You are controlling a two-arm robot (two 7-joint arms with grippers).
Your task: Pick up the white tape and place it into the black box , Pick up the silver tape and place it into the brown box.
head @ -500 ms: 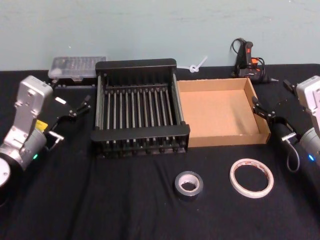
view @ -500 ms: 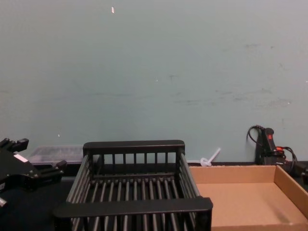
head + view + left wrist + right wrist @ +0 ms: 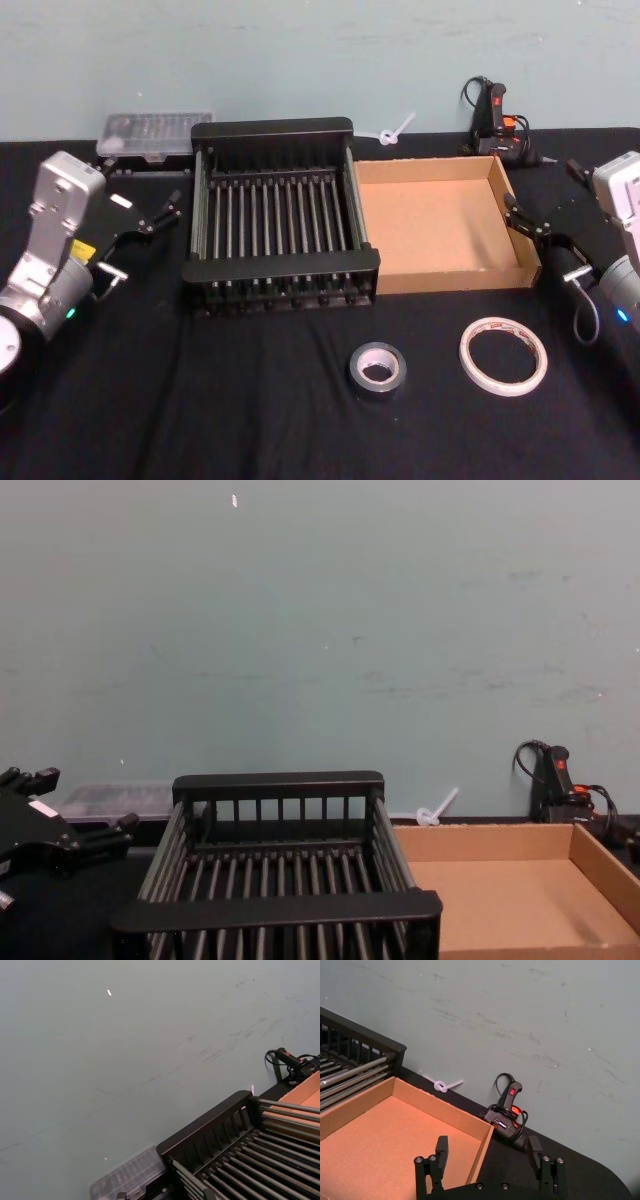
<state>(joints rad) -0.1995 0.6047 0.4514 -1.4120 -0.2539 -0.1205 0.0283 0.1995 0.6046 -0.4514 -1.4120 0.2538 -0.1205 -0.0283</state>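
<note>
The white tape (image 3: pixel 503 356) lies flat on the black cloth at the front right. The smaller silver tape (image 3: pixel 378 370) lies to its left. Behind them stand the black box (image 3: pixel 280 270) and, touching its right side, the brown box (image 3: pixel 450 277); nothing lies in either. My left gripper (image 3: pixel 148 238) hangs open left of the black box (image 3: pixel 275 908) and shows at the chest view's left edge (image 3: pixel 70 808). My right gripper (image 3: pixel 548 198) is open at the right wall of the brown box (image 3: pixel 440 1110). In the right wrist view its fingers (image 3: pixel 441 1148) straddle that box's right wall.
A clear plastic case (image 3: pixel 155 135) sits behind the black box's left corner. A white cable tie (image 3: pixel 395 130) and a black glue gun (image 3: pixel 495 120) with its cord lie by the wall behind the brown box. Bare cloth (image 3: pixel 200 400) spreads at the front left.
</note>
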